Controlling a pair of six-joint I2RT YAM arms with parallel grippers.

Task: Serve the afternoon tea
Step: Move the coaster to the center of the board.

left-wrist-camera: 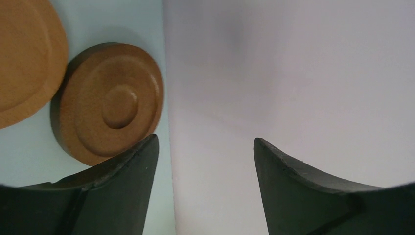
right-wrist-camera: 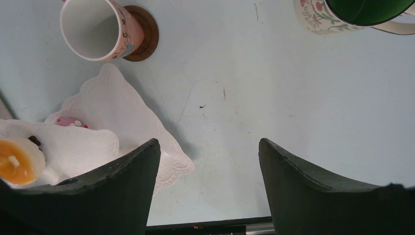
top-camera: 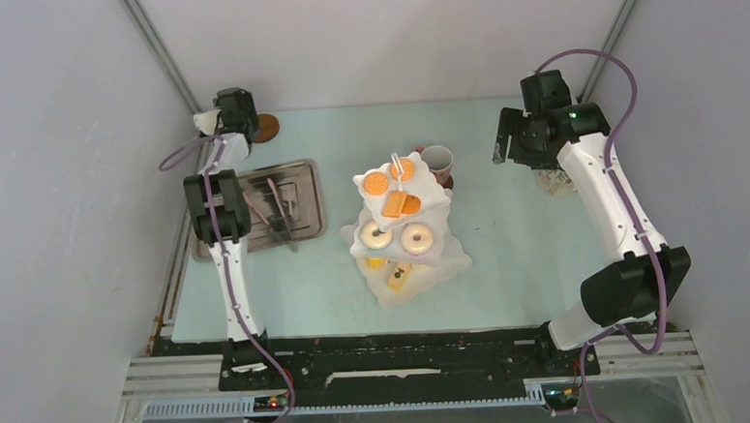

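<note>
Standing mid-table, the stand (top-camera: 403,220) leaves bare table (top-camera: 507,214) to its right, up to the green mug (right-wrist-camera: 362,14). Right gripper (right-wrist-camera: 209,140): jaws apart, empty, over that gap. Left gripper (left-wrist-camera: 206,138): jaws apart, empty, at the far-left edge beside two coasters (left-wrist-camera: 110,103). Pink mug (right-wrist-camera: 98,27) just behind the stand.

Lab enclosure: grey panel walls (top-camera: 50,190), aluminium frame (top-camera: 166,373).

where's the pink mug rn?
Top view: the pink mug stands on a brown coaster just behind the white tiered stand, toward the right arm's side. The right wrist view shows it top left.
</note>
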